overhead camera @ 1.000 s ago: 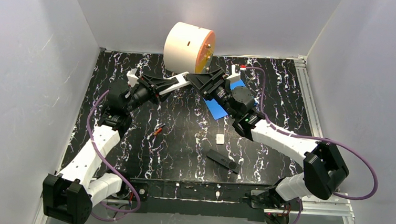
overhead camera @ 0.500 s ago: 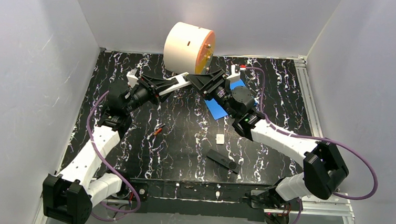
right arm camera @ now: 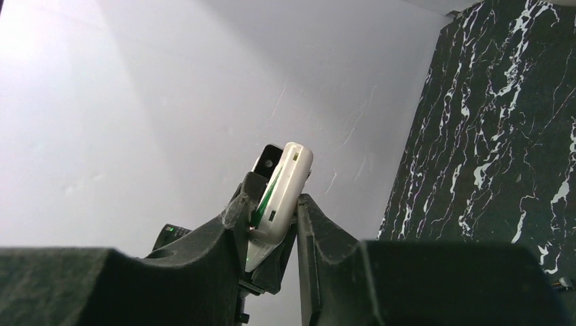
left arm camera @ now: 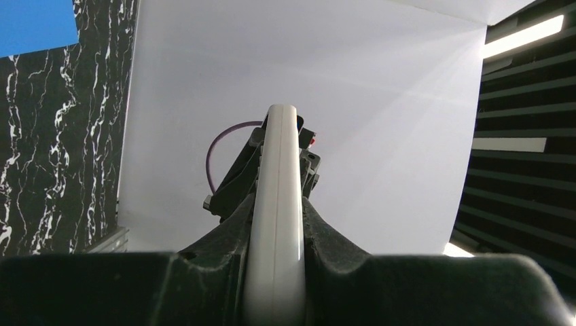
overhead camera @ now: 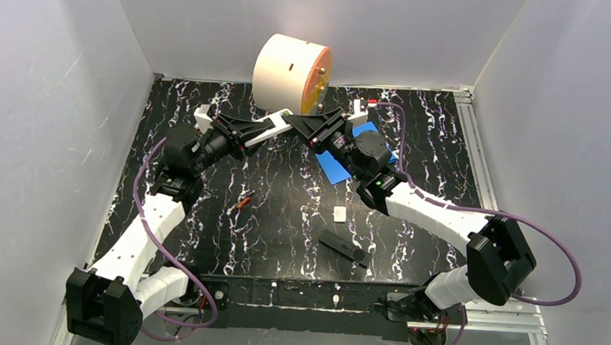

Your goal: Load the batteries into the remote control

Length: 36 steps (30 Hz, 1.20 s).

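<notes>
The white remote control (overhead camera: 270, 126) hangs in the air at the back of the table, in front of the round spool. My left gripper (overhead camera: 258, 129) is shut on its one end; in the left wrist view the remote (left arm camera: 282, 149) stands edge-on between the closed jaws of that gripper (left arm camera: 278, 207). My right gripper (overhead camera: 296, 124) meets it from the right, and its fingers press both sides of the remote's other end (right arm camera: 291, 173), where a green strip shows. An orange-red battery (overhead camera: 242, 201) lies on the table, with a dark one right beside it.
A cream and orange spool (overhead camera: 291, 74) stands at the back wall. A blue sheet (overhead camera: 337, 167) lies under the right arm. A small white piece (overhead camera: 339, 214) and a long black remote (overhead camera: 344, 247) lie nearer the front, right of the batteries.
My right gripper's jaws have closed in onto the end of the white remote, and both grippers have stayed about in place. The left gripper's hold is unchanged.
</notes>
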Motion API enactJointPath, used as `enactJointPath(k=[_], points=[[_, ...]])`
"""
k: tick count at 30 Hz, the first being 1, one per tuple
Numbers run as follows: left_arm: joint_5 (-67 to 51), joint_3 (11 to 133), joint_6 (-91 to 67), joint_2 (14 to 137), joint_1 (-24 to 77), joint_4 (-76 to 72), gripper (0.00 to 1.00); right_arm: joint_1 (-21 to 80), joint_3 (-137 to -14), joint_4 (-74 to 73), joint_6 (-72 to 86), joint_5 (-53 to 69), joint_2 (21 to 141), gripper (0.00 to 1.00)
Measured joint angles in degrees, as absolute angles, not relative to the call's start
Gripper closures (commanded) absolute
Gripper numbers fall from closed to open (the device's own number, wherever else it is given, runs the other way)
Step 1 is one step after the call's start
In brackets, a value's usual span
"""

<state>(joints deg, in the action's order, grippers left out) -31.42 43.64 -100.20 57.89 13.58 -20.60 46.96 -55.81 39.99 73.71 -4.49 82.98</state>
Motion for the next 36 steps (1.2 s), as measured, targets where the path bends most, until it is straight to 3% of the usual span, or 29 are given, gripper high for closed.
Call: enactJointPath(k=[5,10,13,23,31,36], points=[[-31.9,43.7,-98.0,57.9,13.3,-21.2,1.00,47.0,-56.2,39.1,74.8,-4.5,83.0,0.71],[-32.9,43.7,-96.4,58.0,13.3,-21.7,1.00,46.9,-56.2,38.2,74.8,-4.3,83.0,0.24],[-35.0,43.7,-95.5,58.0,13.4,-23.2,1.00,46.4,-56.0,36.6,74.7,-4.0,82.9,0.13],[-41.6,45.4,-88.6,63.6,11.7,-24.4,1.00,40.2,-53.4,35.2,71.8,1.8,73.5,0.11],[-50.9,50.7,-81.3,66.3,11.6,-24.8,1.00,34.0,-57.1,20.8,61.8,17.8,73.6,0.13],[-55.2,51.9,-78.5,67.1,11.4,-25.2,1.00,32.9,-57.6,20.0,59.6,27.7,75.1,0.13]])
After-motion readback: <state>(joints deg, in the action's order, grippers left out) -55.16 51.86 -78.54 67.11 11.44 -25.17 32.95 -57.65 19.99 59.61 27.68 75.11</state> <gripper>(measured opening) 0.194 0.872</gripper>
